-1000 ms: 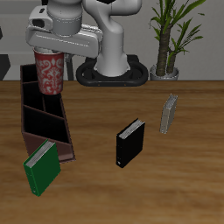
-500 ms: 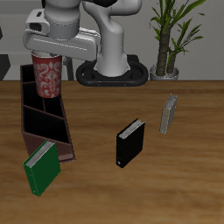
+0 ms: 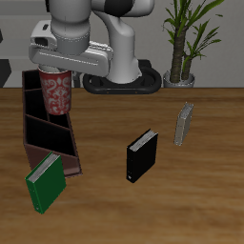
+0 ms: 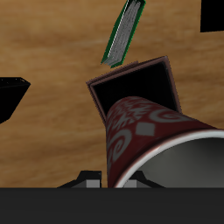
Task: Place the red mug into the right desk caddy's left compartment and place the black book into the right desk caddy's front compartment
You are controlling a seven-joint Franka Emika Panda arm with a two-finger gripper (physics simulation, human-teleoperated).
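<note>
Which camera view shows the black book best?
The exterior view: the black book stands upright on the table, fully visible, away from the caddy. In the wrist view I cannot make it out; only the green book shows clearly there.

The wooden table carries the caddy, a green book standing at its front end, the black book upright mid-table, and a thin grey book farther back.

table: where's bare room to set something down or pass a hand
Bare wood lies between the black book and the right desk caddy, and along the front edge past the green book. It is crowded at the caddy's far end, where the hand holds the red mug.
</note>
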